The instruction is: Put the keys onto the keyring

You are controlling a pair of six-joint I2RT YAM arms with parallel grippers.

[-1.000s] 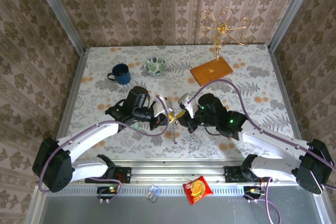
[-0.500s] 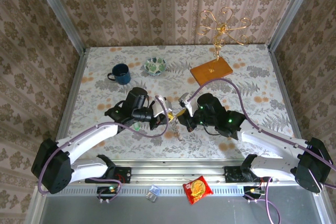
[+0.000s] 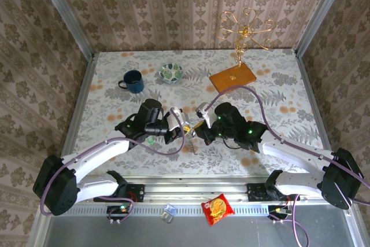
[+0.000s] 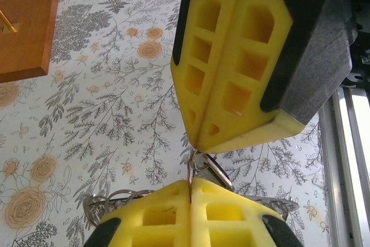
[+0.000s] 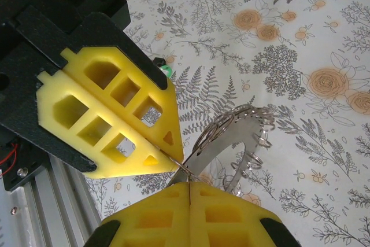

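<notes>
Inventory from my remote station.

1. Left pincer (image 4: 191, 192): yellow pads pressed together, clamped on the keyring (image 4: 199, 165), whose wire loop comes out of their seam. The part of the loop inside the pads is hidden from me.
2. Right pincer (image 5: 189, 192): pads likewise pressed together, gripping the same keyring. A flat, toothed metal strip rises from their seam, and I cannot tell whether it is a key blade.
3. The two pincers meet tip to tip above the desk (image 3: 289, 102), midway along its near edge. The coils of the keyring spread to both sides behind the pads and their middle is hidden by them in the left wrist view.
4. Key (image 5: 166, 72): I see only a speck of its bright green head, lying on the desk near the near edge, left of centre, beside the left arm and apart from the keyring. Its blade is too small to make out.
5. Blue mug (image 3: 133, 81) and patterned bowl (image 3: 171, 73): toward the far edge, left of the middle.
6. Wooden block (image 3: 232, 77) carrying a gold wire stand (image 3: 245, 27): near the far right corner.
7. Red snack packet (image 3: 217, 209): off the desk, on the tray in front of the arm bases.
</notes>
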